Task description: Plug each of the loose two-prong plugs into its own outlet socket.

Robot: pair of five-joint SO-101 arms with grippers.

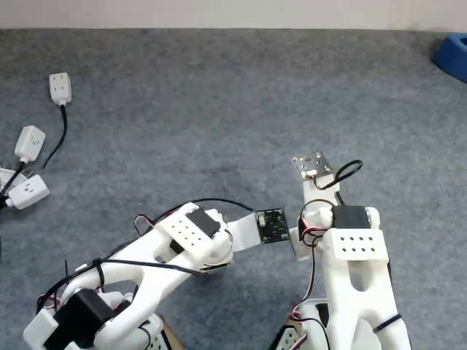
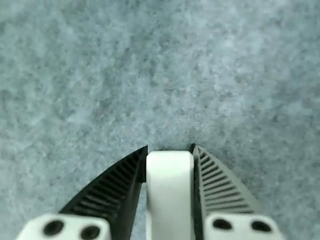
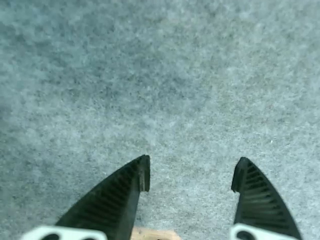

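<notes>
In the left wrist view my left gripper (image 2: 170,148) is shut on a white plug (image 2: 170,185), which stands upright between the black ribbed fingers (image 2: 112,192) over bare grey carpet. My right gripper (image 3: 192,167) is open above the carpet, with nothing between its fingers. From above, both arms sit folded near the front edge, the left arm (image 1: 190,237) next to the right arm (image 1: 350,248). Several white outlet sockets on black cords lie far off at the left: one (image 1: 60,87) at the back, another (image 1: 29,144) nearer, a third (image 1: 29,192) by the edge.
Grey carpet (image 1: 219,109) covers the whole table. A blue object (image 1: 454,55) sits at the back right corner. A black cord (image 1: 58,135) runs between the sockets at the left.
</notes>
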